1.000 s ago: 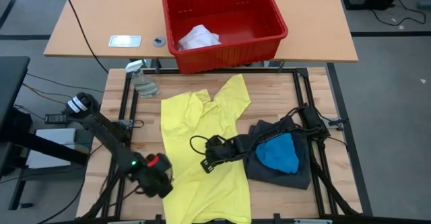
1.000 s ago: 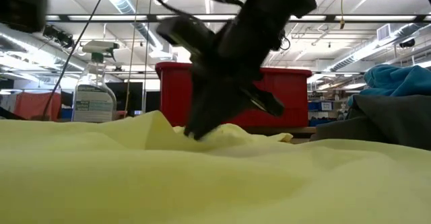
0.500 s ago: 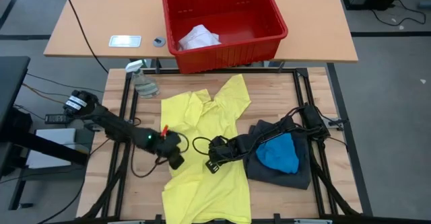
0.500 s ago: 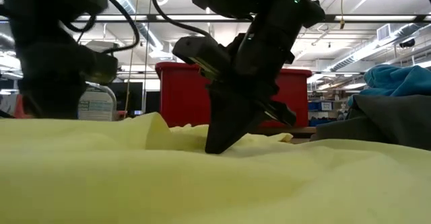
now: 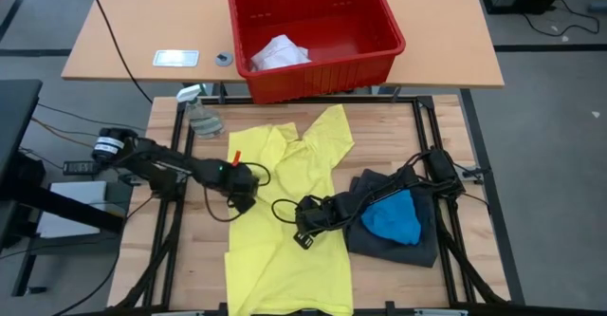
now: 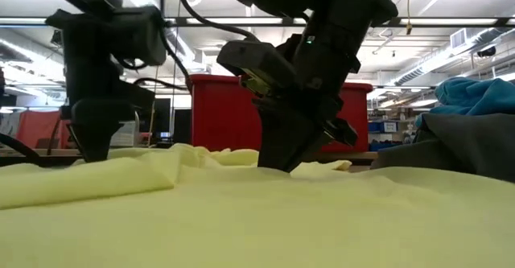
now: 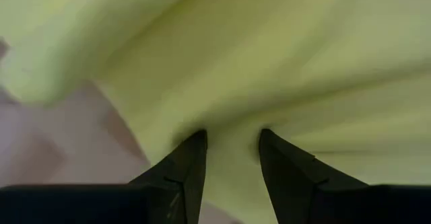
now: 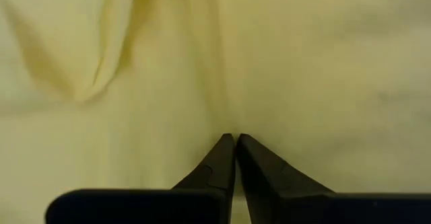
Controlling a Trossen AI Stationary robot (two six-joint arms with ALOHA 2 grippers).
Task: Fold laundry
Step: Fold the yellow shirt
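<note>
left of frame centre in the high view: left end effector [image 5: 242,185] down at the left edge of the yellow shirt [image 5: 289,212], fingers [image 7: 185,170] parted with a ridge of cloth between them, not yet pinched. risk of closing on a single layer only, or dragging the hem so the shirt bunches instead of folding flat. at centre: right end effector [image 5: 306,229] pressed on the shirt's middle, fingertips [image 8: 225,153] closed together, cannot tell if any cloth is caught; could slip free, or tug against the other arm and skew the shirt on the tabletop [image 5: 379,136]. right of centre: blue piece [image 5: 394,216] atop grey shorts [image 5: 417,245], waiting. no legible writing anywhere.
</note>
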